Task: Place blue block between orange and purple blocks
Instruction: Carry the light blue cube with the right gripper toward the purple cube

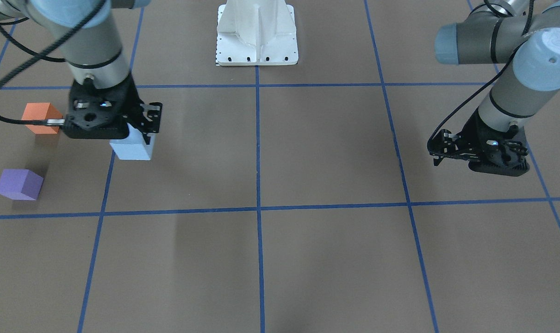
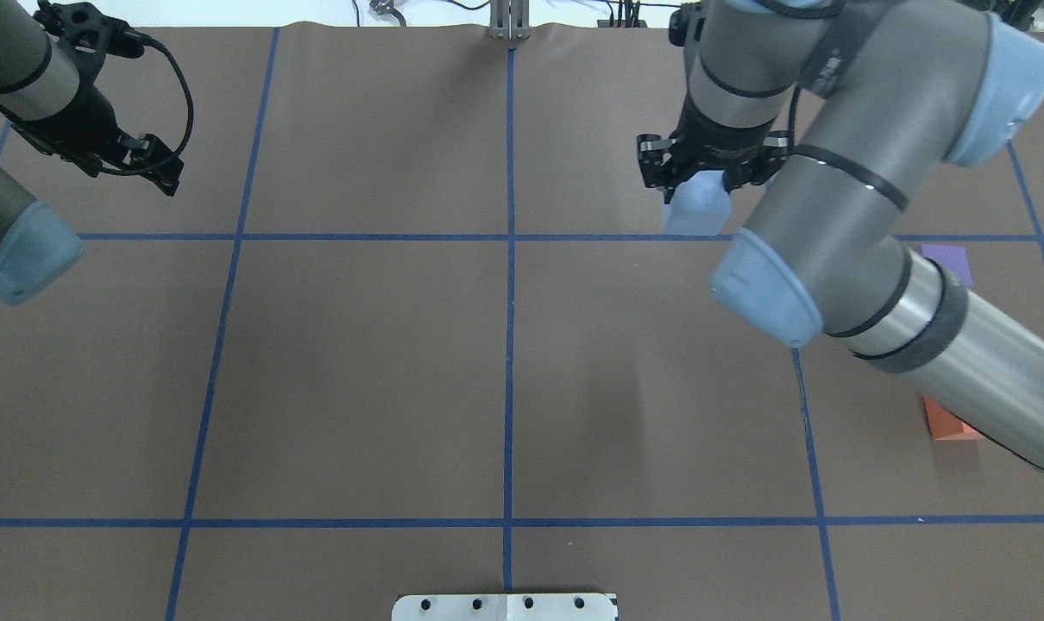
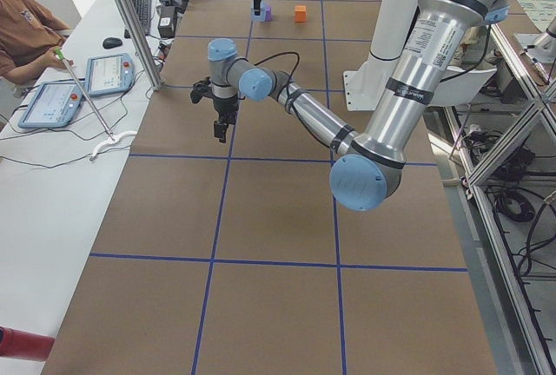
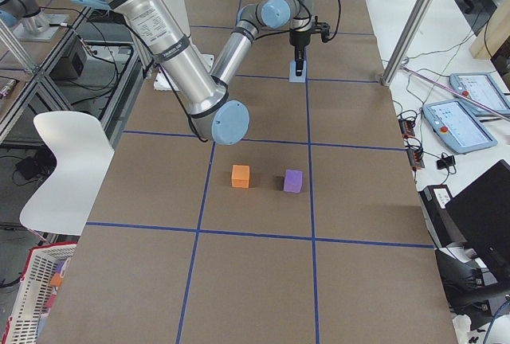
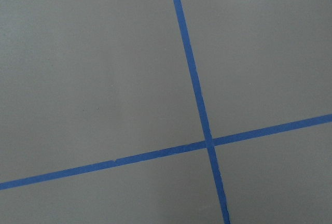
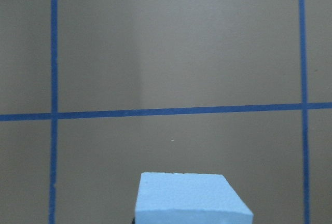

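My right gripper (image 1: 140,133) is shut on the light blue block (image 1: 133,147), holding it well above the table; the block also shows in the overhead view (image 2: 697,209) and at the bottom of the right wrist view (image 6: 189,195). The orange block (image 1: 40,118) and the purple block (image 1: 20,184) sit on the table on the robot's right side, with a gap between them (image 4: 241,176) (image 4: 293,181). The blue block is well clear of both, toward the table's middle. My left gripper (image 1: 436,151) hovers over the far left part of the table, empty, its fingers apart.
The white robot base (image 1: 257,34) stands at the middle of the robot's edge. Blue tape lines (image 5: 194,84) grid the brown table. In the exterior left view an operator (image 3: 22,32) and tablets (image 3: 61,101) are beside the table's far edge.
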`<action>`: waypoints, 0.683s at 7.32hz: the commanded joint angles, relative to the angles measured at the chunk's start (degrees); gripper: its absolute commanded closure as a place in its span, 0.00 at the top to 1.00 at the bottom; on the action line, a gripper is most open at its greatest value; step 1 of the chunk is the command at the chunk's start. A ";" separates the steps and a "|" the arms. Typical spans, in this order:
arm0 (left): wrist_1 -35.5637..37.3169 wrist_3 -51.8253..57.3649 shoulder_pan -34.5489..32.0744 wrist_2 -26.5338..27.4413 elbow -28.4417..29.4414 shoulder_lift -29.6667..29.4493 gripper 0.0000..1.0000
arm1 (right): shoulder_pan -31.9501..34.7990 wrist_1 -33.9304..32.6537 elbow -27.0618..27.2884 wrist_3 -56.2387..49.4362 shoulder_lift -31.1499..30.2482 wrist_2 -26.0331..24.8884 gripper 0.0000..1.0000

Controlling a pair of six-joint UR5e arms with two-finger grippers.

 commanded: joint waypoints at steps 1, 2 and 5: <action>-0.07 -0.01 0.02 -0.85 -0.10 0.00 1.00 | 5.55 1.06 7.06 -9.58 -11.88 1.49 0.00; -0.07 -0.09 0.02 -0.86 -0.10 -0.08 1.00 | 8.27 7.07 7.95 -10.39 -18.46 4.20 0.00; -0.16 -0.10 0.02 -0.86 -0.54 0.00 1.00 | 12.51 29.76 6.82 -15.38 -39.39 8.80 0.00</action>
